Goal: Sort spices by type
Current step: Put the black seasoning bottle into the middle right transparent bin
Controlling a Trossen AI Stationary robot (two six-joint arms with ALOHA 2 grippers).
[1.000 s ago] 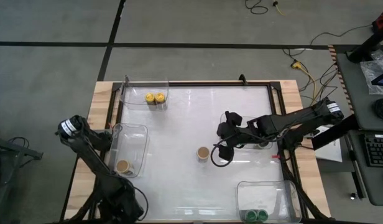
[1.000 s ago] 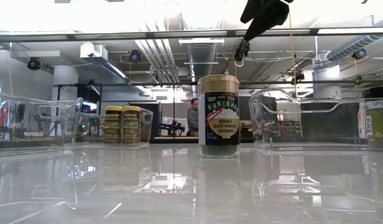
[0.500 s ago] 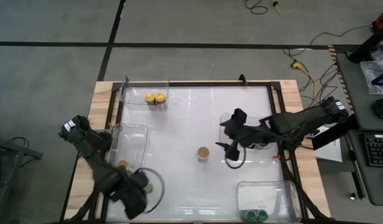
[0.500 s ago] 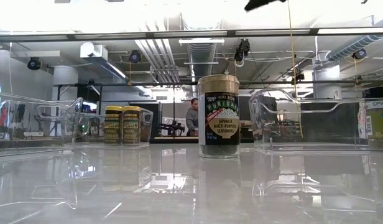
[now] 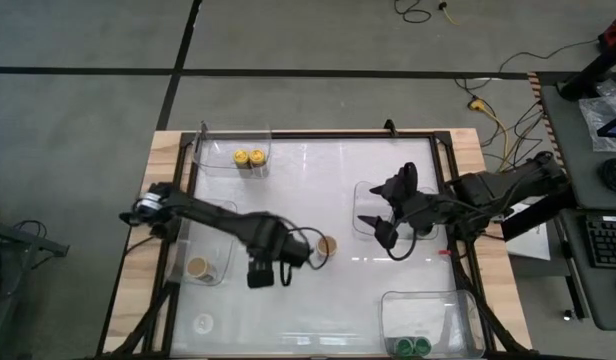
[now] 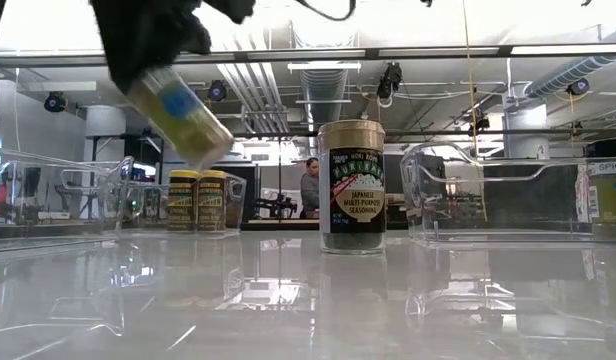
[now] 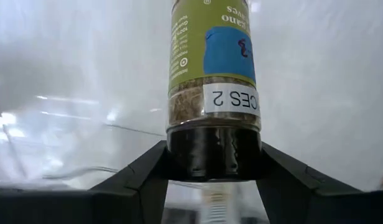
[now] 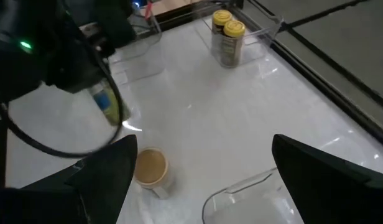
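Spice jar (image 7: 213,74) sits clamped by its dark lid end between the left gripper (image 7: 213,163) fingers, mid-carry above the table (image 5: 288,200), next needing its matching tray, while the right gripper (image 8: 201,171) waits wide open.

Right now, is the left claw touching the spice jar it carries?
Touching. In the left wrist view both dark fingers press against the black lid end of the green-labelled jar, and the low view shows the jar lifted, tilted, above the table.
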